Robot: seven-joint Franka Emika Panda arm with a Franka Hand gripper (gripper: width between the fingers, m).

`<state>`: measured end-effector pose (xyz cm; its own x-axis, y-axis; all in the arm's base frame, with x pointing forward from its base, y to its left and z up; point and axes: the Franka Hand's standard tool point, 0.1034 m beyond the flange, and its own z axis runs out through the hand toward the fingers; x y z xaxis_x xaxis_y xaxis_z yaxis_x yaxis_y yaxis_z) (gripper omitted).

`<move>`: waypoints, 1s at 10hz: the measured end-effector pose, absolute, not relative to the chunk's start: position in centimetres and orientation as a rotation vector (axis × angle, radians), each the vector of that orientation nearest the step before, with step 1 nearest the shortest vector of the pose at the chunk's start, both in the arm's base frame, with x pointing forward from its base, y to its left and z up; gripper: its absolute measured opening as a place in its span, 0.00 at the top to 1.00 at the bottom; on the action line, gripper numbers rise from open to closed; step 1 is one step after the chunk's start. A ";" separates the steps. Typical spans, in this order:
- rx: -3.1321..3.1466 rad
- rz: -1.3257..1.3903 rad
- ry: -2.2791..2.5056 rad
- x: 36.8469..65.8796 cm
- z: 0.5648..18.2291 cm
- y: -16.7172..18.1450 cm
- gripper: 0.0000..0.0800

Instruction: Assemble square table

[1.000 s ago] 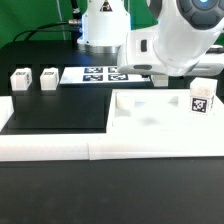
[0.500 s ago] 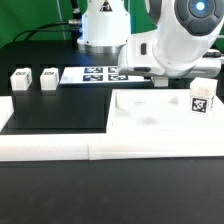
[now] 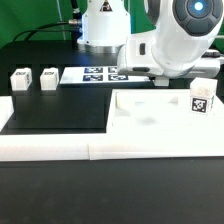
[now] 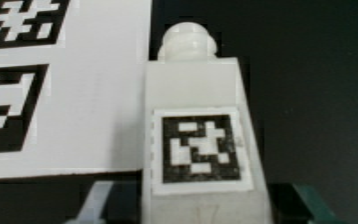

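Note:
In the wrist view a white tagged leg lies flat on the black table, its rounded tip pointing away from me, right beside the marker board. My gripper straddles the leg's near end. It is closed on the leg. In the exterior view the arm hides the gripper and most of this leg. The white square tabletop lies at the exterior view's right, with one leg upright on its right side. Two more legs lie flat at the far left.
The marker board lies at the back between the two left legs and the arm. A low white border wall runs along the front. The robot's base stands behind the marker board.
The arm's upper part shifted slightly a second ago and has held still since. The legs and tabletop have not moved.

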<state>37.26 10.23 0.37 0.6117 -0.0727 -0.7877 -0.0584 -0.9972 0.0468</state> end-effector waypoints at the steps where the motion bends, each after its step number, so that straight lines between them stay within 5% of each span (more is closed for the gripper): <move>1: 2.806 -1.372 -0.115 37.3 0.4 10.2 0.64; 4: 2.809 -1.373 -0.120 37.5 0.6 10.0 0.64; 7: 2.854 -1.325 -0.013 40.3 7.4 7.8 0.64; 10: 2.944 -1.132 -0.011 40.9 7.3 7.8 0.64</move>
<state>40.92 7.84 7.27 0.7425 -0.0022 -0.6699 -0.0112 -0.9999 -0.0091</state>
